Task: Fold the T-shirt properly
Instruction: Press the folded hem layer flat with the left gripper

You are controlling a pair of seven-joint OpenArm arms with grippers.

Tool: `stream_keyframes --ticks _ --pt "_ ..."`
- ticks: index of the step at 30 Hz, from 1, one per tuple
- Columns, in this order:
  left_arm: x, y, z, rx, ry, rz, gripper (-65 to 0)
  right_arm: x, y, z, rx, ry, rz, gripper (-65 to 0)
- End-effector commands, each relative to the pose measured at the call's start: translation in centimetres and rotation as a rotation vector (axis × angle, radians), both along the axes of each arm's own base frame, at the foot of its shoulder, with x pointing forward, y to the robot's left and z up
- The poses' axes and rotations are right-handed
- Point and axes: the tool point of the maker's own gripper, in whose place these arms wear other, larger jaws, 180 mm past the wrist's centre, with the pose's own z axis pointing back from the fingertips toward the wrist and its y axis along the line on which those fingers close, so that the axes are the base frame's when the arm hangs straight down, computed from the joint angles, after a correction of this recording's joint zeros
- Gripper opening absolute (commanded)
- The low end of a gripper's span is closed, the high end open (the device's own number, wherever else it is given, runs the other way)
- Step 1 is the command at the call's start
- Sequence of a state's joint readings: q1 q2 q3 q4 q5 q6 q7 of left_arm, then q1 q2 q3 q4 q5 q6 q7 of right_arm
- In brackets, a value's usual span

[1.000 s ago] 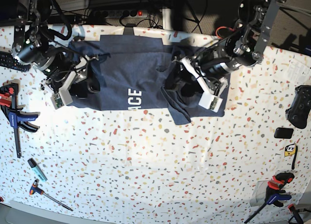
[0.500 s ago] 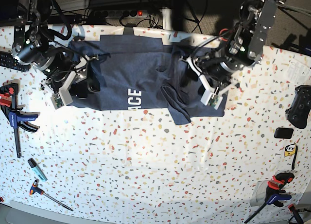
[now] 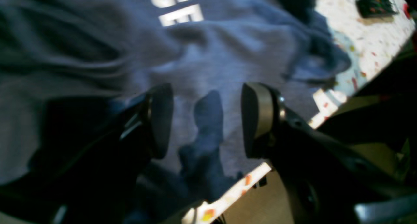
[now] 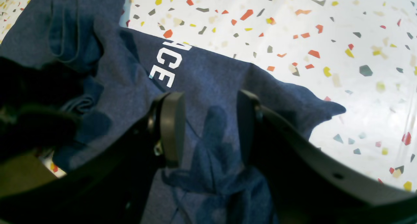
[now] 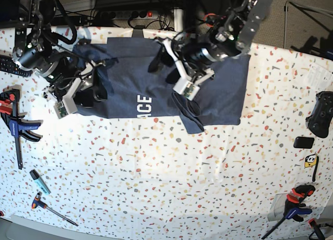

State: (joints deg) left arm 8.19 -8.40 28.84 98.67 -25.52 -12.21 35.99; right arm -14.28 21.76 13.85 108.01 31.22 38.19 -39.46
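The T-shirt [image 5: 156, 84] lies spread along the far edge of the bench [image 5: 171, 188], white letters "ACE" showing near its front hem and a loose flap hanging toward the bench's middle. The left gripper [image 5: 174, 68] hovers over the shirt's middle near the far edge, its fingers spread wide with bare cloth between them in the left wrist view [image 3: 205, 119]; nothing is pinched. The right gripper [image 5: 86, 89] sits at the shirt's end toward the left edge of the base view, jaws parted over a rumpled fold [image 4: 208, 132]; whether the pads touch the cloth cannot be told. Along the left edge lie a clamp [image 5: 13, 120], a marker [image 5: 39, 181] and a small tool [image 5: 49, 207]. Near the right edge rest a game controller [image 5: 321, 112], a small black block [image 5: 303, 142] and another clamp [image 5: 291, 206], all well apart from the shirt.
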Motion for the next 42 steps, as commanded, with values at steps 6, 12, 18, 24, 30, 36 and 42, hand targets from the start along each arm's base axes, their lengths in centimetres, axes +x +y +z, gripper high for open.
stream_keyframes --ticks 6,12,18,24,30,36,42 --pt "-1.9 -5.7 4.8 -0.202 -0.076 -0.175 -32.4 0.8 0.0 1.6 0.000 -0.057 0.012 -39.0" --pt "1.4 -4.7 7.2 -0.114 -0.217 -0.141 -32.4 0.8 -0.1 1.5 -0.007 -0.057 0.011 -39.0" --pt "6.0 1.4 7.4 0.038 -0.277 0.058 -32.4 0.9 -0.3 1.5 -0.020 -0.063 0.009 -39.0" --pt "7.0 5.9 4.1 0.204 -0.215 0.143 -32.4 0.9 -0.3 1.5 -0.021 -0.063 0.009 -39.0" --pt "5.8 6.7 2.8 0.211 -0.185 0.170 -32.4 0.9 -0.2 1.6 -0.017 -0.068 0.008 -39.0" --pt "5.4 8.5 1.6 0.281 -0.203 0.256 -32.4 0.9 -0.2 1.6 -0.017 -0.069 0.009 -39.0" --pt "4.6 8.4 -1.1 0.285 -0.132 0.253 -32.4 0.9 -0.2 1.6 -0.017 -0.068 0.009 -39.0"
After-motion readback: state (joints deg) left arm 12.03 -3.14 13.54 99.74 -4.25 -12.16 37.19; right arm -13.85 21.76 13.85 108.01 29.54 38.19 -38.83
